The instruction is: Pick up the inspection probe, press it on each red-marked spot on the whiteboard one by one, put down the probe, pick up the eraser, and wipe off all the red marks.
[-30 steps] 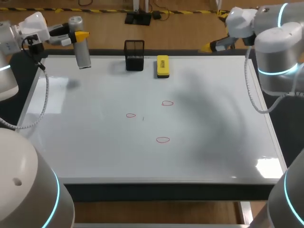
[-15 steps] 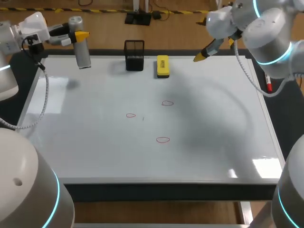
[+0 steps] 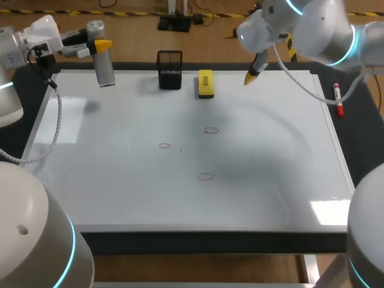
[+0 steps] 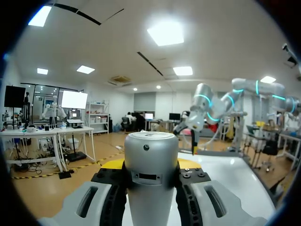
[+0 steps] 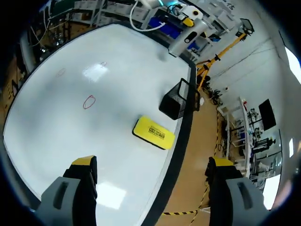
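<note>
Whiteboard (image 3: 120, 198): fills the centre of the frame, white, with a glare patch at lower right.
Right arm (image 3: 312, 30): enters at upper right, partly cut off by the frame top. Right gripper (image 3: 251, 75) sits over the board's upper edge, right of the eraser. In the wrist view its fingers are spread wide with nothing between them.
Left gripper (image 3: 96, 45), upper left: fingers clamped on the probe (image 3: 103, 63), a silver cylinder hanging over the board's corner. Its lower end is cut off in the left wrist view.
Mesh holder (image 3: 170, 71) and yellow eraser (image 3: 205, 83): upper centre, apart.
Three red marks (image 3: 205, 176): mid-board, thin and faint.
</note>
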You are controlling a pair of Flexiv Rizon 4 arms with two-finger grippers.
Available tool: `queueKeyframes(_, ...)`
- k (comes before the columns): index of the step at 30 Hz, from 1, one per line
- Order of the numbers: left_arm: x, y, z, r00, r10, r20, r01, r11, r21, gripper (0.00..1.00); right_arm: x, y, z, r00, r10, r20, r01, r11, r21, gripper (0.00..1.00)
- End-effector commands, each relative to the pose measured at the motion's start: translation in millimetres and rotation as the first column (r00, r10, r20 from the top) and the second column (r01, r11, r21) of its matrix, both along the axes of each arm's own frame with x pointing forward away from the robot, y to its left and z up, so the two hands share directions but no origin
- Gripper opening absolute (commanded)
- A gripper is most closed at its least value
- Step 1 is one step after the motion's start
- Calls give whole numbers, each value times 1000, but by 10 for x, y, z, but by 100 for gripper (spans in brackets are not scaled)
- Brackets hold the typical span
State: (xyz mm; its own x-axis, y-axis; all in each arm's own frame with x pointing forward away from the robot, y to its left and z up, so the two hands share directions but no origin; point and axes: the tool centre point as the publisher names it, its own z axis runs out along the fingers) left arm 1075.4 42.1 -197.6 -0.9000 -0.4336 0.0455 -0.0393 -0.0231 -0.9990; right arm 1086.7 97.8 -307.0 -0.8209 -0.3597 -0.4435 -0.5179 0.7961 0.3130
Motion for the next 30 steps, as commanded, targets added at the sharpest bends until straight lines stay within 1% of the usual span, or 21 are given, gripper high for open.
queueKeyframes(1, -9, -2, 12, 1000, 3, 1, -3, 1000, 0, 0, -29, 4, 94, 918, 379, -120, -386, 780, -492, 100)
queueKeyframes(20, -9, -2, 12, 1000, 3, 1, -3, 1000, 0, 0, -29, 4, 94, 918, 379, -120, -386, 780, -492, 100)
queueKeyframes(21, -9, -2, 12, 1000, 3, 1, -3, 1000, 0, 0, -15, 55, 1, 892, 422, -165, -445, 749, -491, 100)
queueKeyframes(23, -9, -2, 12, 1000, 3, 1, -3, 1000, 0, 0, -41, 101, -89, 865, 461, -198, -494, 714, -496, 100)
queueKeyframes(24, -9, -2, 12, 1000, 3, 1, -3, 1000, 0, 0, -35, 99, -142, 850, 485, -203, -517, 702, -489, 100)
queueKeyframes(25, -9, -2, 12, 1000, 3, 1, -3, 1000, 0, 0, -38, 97, -168, 846, 494, -200, -524, 703, -481, 100)
queueKeyframes(29, -9, -2, 12, 1000, 3, 1, -3, 1000, 0, 0, -38, 121, -282, 782, 585, -213, -606, 638, -474, 100)
queueKeyframes(30, -9, -2, 12, 1000, 3, 1, -3, 1000, 0, 0, -46, 141, -316, 758, 617, -209, -633, 620, -465, 100)
